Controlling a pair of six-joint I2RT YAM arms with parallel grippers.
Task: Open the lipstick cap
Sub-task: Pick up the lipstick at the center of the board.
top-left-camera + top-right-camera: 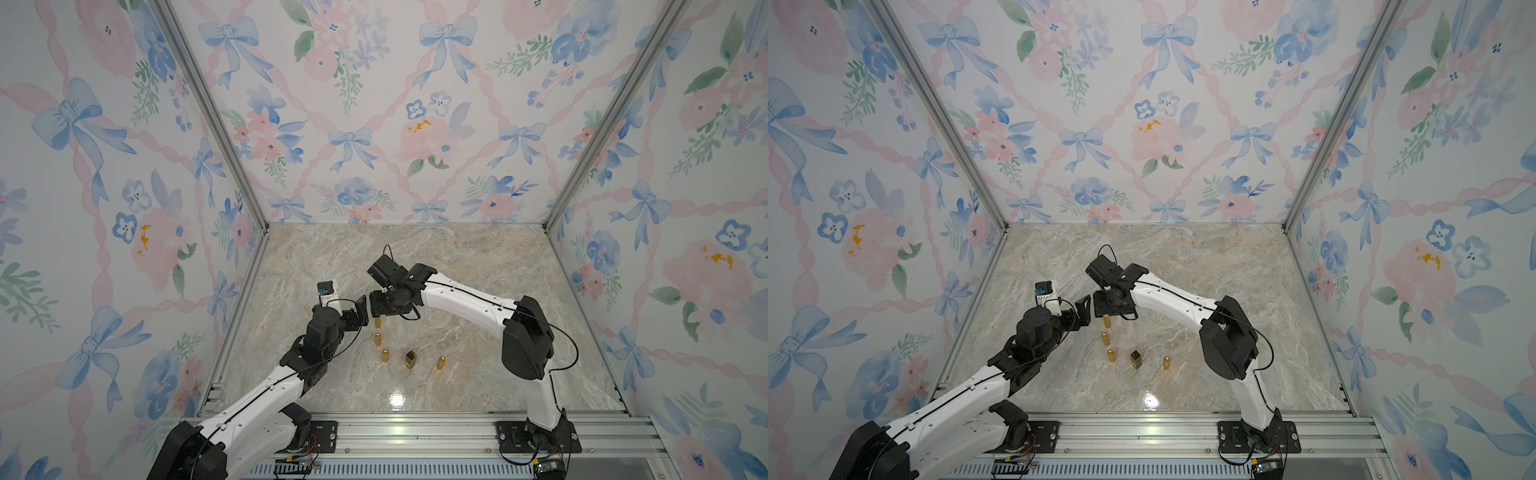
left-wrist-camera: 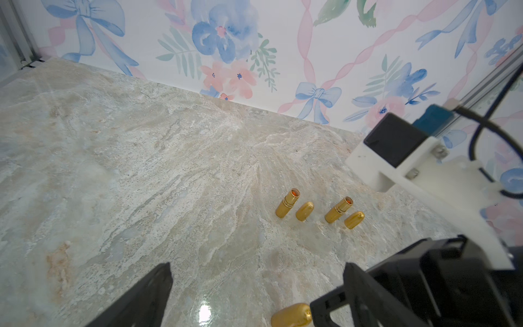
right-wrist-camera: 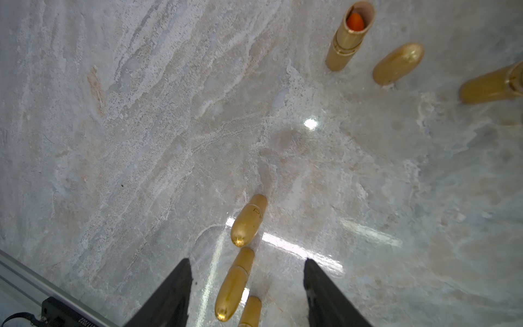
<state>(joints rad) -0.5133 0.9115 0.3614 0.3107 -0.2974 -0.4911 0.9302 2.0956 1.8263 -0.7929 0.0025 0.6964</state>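
In the right wrist view a closed gold lipstick [image 3: 235,283] stands upright, rounded cap uppermost, in the gap between the fingers of my right gripper [image 3: 246,260]. That gripper is open and touches nothing. A second gold tube [image 3: 251,310] and a third, partly out of view, stand in line with it. My left gripper [image 2: 256,266] is wide open and empty, with a gold piece [image 2: 291,315] beside one finger. In both top views the left gripper [image 1: 365,311] and right gripper [image 1: 379,305] sit tip to tip over the far end of a row of gold tubes [image 1: 377,338].
Two uncapped lipsticks showing orange sticks [image 2: 287,203] [image 2: 338,209] stand on the marble table [image 1: 478,257], each with a gold cap [image 2: 304,211] [image 2: 354,220] beside it. Nearer the front stand a dark square tube [image 1: 410,359] and another gold tube [image 1: 440,363]. Floral walls enclose three sides.
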